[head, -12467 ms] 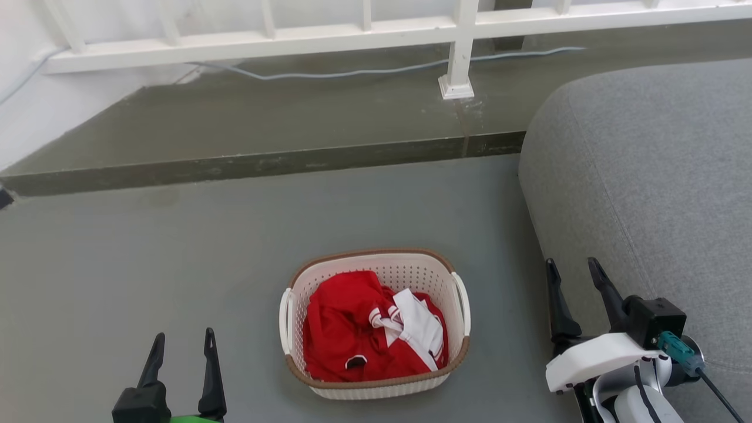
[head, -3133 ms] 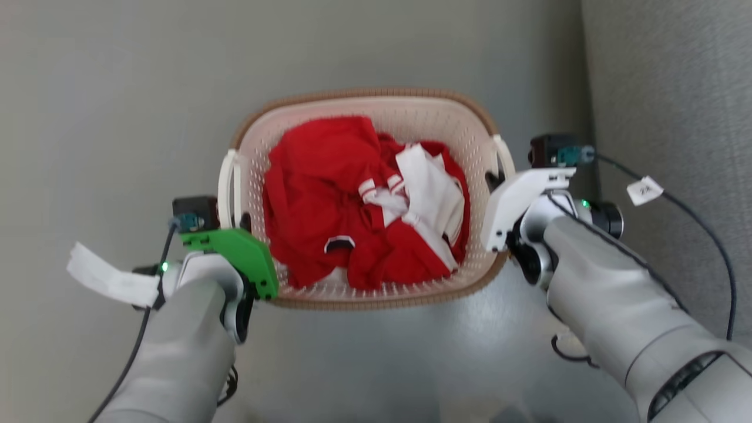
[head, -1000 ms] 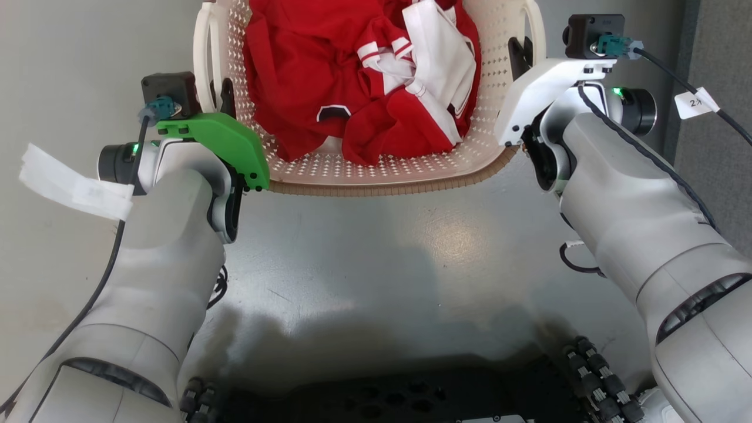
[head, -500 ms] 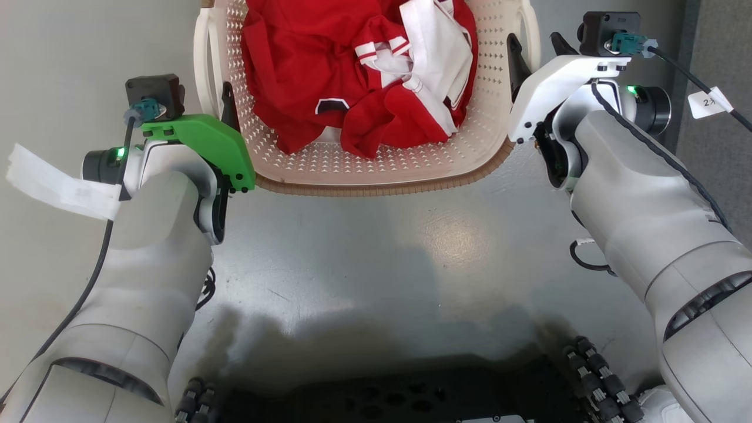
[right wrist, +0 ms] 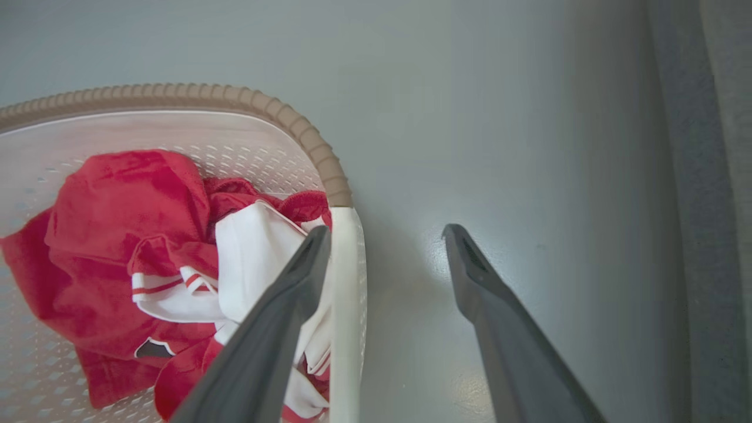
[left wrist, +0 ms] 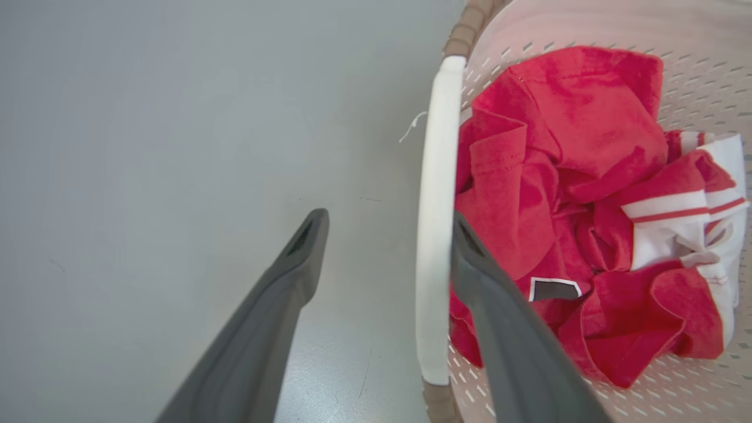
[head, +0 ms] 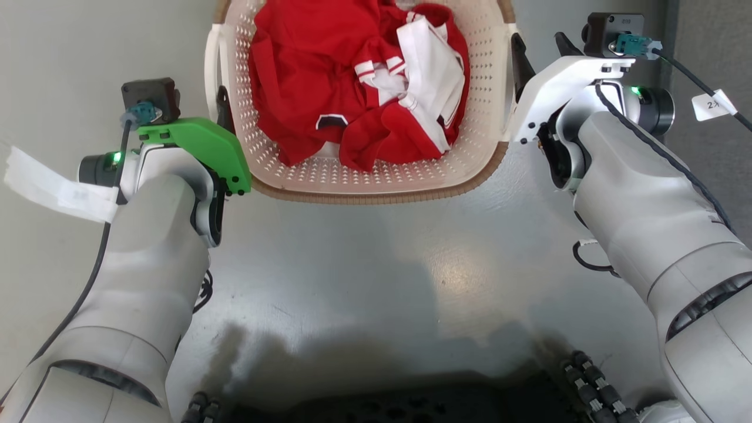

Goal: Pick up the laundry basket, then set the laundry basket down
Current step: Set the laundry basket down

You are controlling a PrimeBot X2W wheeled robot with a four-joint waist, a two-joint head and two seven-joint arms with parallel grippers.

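While the robot bends over a grey floor (head: 376,252), its two pale arms reach down on either side of the laundry basket (head: 376,197), which sits at the far middle and appears to rest on the floor. Red and white clothes (head: 305,70) lie heaped inside. The left claw (left wrist: 388,218) is spread open astride the left loop handle (left wrist: 437,205), with one finger inside the basket. The right claw (right wrist: 386,229) is likewise open astride the right handle (right wrist: 346,294). Nothing is gripped. This could be just before lifting or just after setting down.
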